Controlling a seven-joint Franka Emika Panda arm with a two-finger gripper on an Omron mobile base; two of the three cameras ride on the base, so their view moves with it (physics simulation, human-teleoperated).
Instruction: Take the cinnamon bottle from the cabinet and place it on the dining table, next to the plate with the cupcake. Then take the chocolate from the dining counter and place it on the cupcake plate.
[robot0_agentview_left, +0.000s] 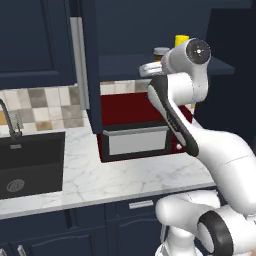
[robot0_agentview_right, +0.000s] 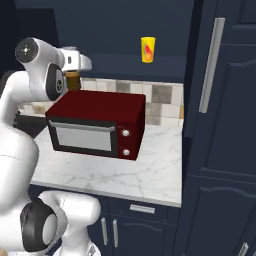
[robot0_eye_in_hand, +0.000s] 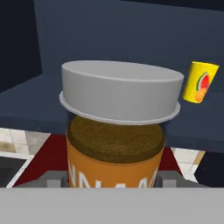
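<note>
White arm links fill the lower right of the left base view; the gripper (robot0_agentview_left: 152, 67) sits above the red microwave (robot0_agentview_left: 135, 130) at the cabinet shelf (robot0_agentview_left: 120, 65), where a grey lid shows. From the right base view, the cinnamon bottle (robot0_agentview_right: 73, 79) hangs just under the wrist, above the microwave's left end, clear of the marble worktop (robot0_agentview_right: 150, 165); a yellow cup (robot0_agentview_right: 147, 49) stands well apart on the shelf. Along the hand view, the bottle sits upright between the fingertips (robot0_eye_in_hand: 52, 178), which appear closed on its lower body. Judged rigid, light, smooth-walled and possibly slippery; holding the straight body below the lid rim seems soundest.
</note>
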